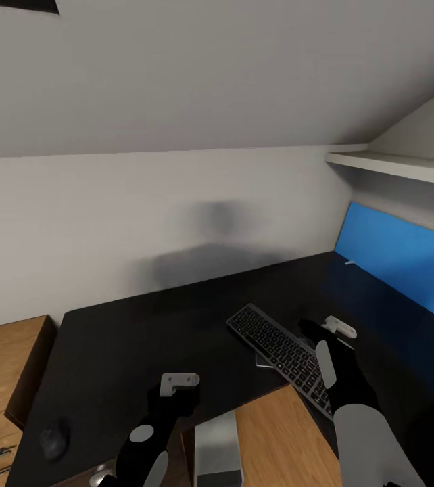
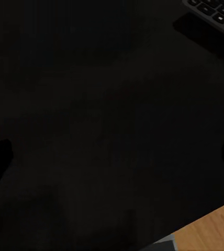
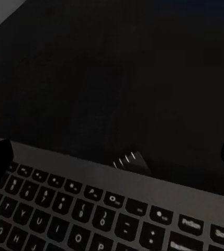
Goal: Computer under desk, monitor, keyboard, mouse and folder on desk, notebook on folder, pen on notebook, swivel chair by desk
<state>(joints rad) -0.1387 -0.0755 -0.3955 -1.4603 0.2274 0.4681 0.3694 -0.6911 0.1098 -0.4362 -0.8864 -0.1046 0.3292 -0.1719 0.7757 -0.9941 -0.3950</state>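
Keyboard [image 1: 281,353] lies angled on black table [image 1: 142,331], mouse [image 1: 54,436] at near-left corner. L tool [image 1: 178,383] & R tool [image 1: 339,328] hover above; both look spread.

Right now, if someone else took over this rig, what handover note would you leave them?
Left gripper: empty, hovering over the desk. Right gripper: empty, above the keyboard.
Keyboard lies on the desk, angled, one end near the front edge. Mouse sits at the desk's left front corner, far from the keyboard. Computer stands below the desk edge.
Left: bring mouse beside keyboard; monitor, folder, notebook, pen and chair still to handle.
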